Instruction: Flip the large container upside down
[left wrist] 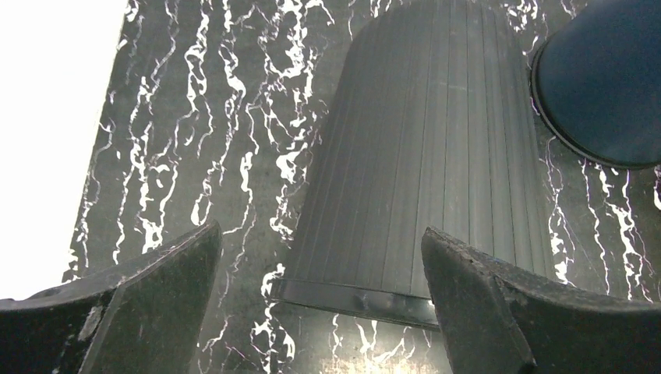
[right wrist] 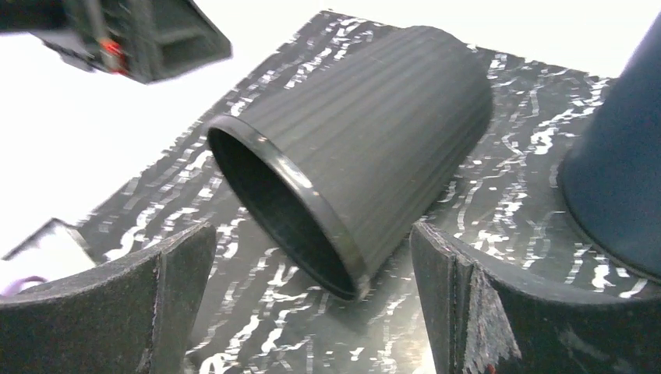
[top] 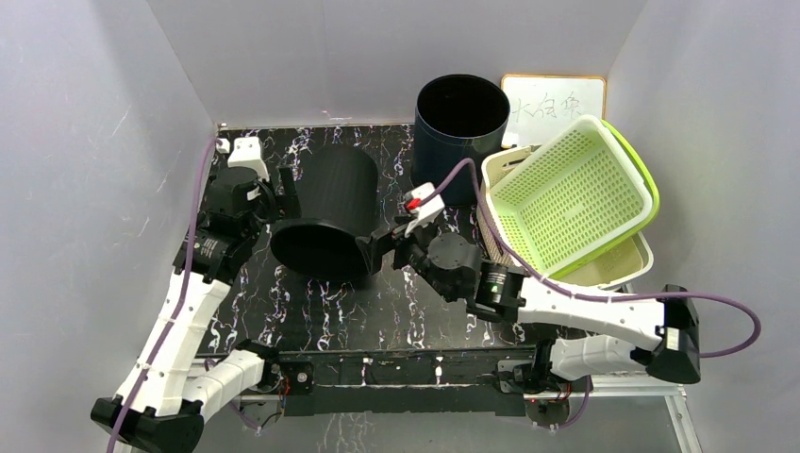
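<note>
Left gripper (left wrist: pixel 319 234) and right gripper (right wrist: pixel 312 230), both spread wide, flank the large container (top: pixel 338 193).
It lies on its side on the marbled table (top: pixel 311 316), mouth facing the arm bases; a dark upright bin (top: pixel 460 127) stands to its right, with a green basket (top: pixel 571 193) further right.

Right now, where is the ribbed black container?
Top view: the ribbed black container lies on its side, left of centre, between the left gripper and right gripper; the navy bin stands behind-right.

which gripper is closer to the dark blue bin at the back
Right. The right gripper sits just front-left of the dark blue bin; the left gripper is farther left, with the tipped ribbed container between them.
</note>
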